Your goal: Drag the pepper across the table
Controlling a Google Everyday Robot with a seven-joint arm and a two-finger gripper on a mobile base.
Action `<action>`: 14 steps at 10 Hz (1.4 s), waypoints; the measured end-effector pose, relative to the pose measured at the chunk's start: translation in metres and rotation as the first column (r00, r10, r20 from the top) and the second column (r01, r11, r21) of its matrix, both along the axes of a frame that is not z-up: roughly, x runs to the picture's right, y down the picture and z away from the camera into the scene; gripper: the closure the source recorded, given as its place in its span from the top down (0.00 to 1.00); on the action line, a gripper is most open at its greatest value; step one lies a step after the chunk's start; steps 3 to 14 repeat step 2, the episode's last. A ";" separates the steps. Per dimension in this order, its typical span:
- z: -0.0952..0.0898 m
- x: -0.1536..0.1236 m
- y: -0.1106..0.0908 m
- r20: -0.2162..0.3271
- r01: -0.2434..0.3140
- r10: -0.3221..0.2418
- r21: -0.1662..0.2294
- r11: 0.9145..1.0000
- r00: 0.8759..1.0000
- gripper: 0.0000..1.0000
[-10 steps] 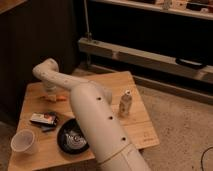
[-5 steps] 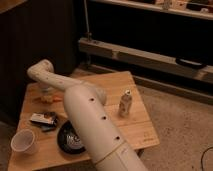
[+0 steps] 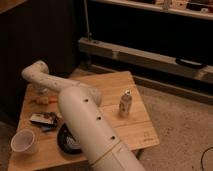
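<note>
Wooden table [image 3: 135, 127] holds one pepper [image 3: 42, 100], one bottle [image 3: 125, 104]; gripper [image 3: 41, 91] above pepper.

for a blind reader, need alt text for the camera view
A white robot arm reaches over a low wooden table, its gripper down at the far left by the orange pepper. Also there: a bottle, black bowl, white cup.

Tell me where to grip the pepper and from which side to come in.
Grip the pepper across its thicker middle, coming straight down from above: it is slender and already held in the gripper, long axis roughly left-right, so fingers should close across its width. The gripper is right above it, largely hidden by the arm.
</note>
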State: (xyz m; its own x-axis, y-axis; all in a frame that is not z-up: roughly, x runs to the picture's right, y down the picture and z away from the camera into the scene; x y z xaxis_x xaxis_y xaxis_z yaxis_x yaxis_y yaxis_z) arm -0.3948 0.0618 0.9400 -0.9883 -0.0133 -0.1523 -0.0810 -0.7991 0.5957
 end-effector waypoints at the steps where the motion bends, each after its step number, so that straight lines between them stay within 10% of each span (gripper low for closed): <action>1: -0.002 -0.005 0.003 0.010 0.014 -0.014 0.001 1.000 1.000 0.31; 14: -0.004 -0.009 0.004 0.019 0.024 -0.024 0.002 1.000 1.000 0.31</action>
